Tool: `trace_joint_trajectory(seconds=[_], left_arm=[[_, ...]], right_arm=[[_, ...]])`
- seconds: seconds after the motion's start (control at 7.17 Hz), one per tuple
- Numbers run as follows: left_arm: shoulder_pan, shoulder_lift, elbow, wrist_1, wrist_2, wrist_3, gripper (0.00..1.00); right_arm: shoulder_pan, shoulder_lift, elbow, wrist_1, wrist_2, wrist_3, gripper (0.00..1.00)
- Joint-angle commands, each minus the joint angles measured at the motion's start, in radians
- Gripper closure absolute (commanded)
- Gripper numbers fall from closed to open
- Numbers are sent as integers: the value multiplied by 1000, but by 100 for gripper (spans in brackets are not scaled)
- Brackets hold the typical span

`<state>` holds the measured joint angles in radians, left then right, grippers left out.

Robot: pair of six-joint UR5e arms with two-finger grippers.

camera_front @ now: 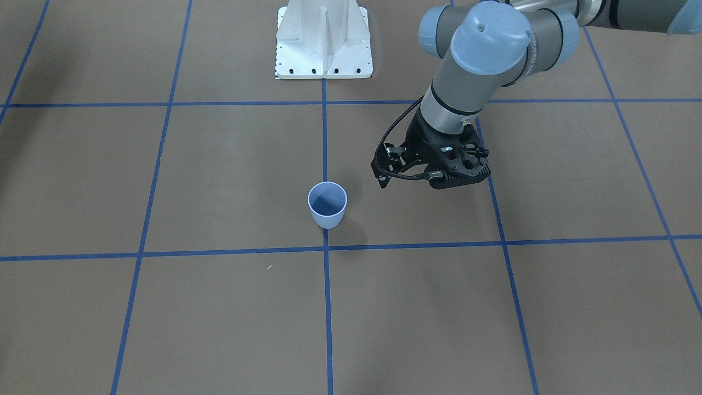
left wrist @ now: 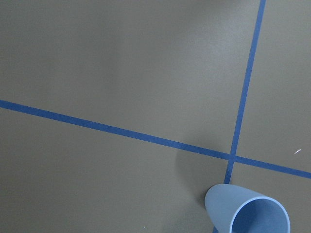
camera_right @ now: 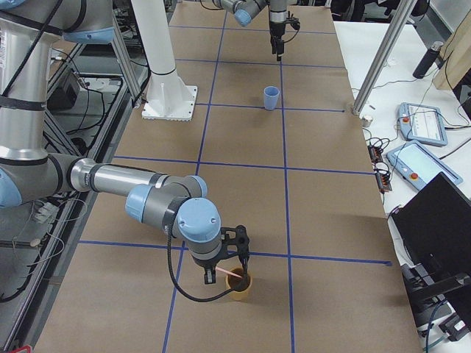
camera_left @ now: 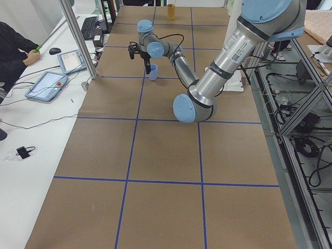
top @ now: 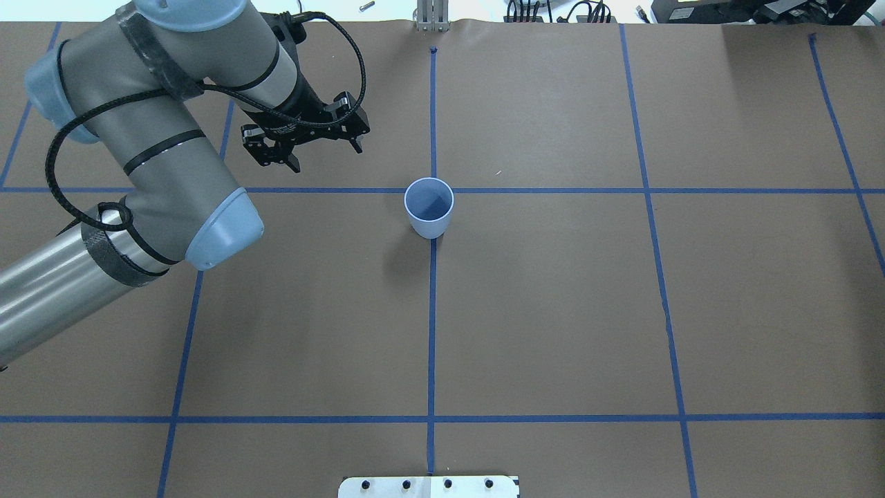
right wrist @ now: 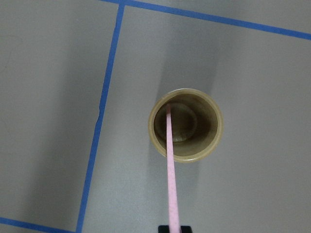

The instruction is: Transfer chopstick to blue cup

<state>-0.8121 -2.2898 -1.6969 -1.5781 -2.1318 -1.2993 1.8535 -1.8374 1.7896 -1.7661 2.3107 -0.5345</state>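
Note:
The blue cup (top: pixel 429 207) stands upright on the table's centre line, with nothing in it. My left gripper (top: pixel 326 155) hovers open to the cup's left and slightly beyond it, holding nothing; the left wrist view shows the blue cup (left wrist: pixel 248 216) at its lower right. Far off at the table's right end, the pink chopstick (right wrist: pixel 171 165) leans in a tan cup (right wrist: pixel 185 125). My right gripper (right wrist: pixel 174 229) sits just above that tan cup (camera_right: pixel 239 287), its dark fingertips pressed against both sides of the chopstick's upper end.
The white robot base plate (camera_front: pixel 323 44) sits at the table's near edge on the centre line. Metal posts (camera_right: pixel 383 59) stand along the far edge, with tablets (camera_right: pixel 423 121) and cables on the white bench beyond. A person's arm (camera_left: pixel 21 52) rests there.

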Motion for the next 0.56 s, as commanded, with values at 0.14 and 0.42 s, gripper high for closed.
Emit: trace_joint_trajectory(seconds=[0.14,0.42], left_arm=[[-2,24,-38,1,0,2,1],[-2,33,-41,0,-13,2,1]], right_arm=[[85,-19,86,-95,-30,-59,100],[160,45,192,-278,-48,-61,100]])
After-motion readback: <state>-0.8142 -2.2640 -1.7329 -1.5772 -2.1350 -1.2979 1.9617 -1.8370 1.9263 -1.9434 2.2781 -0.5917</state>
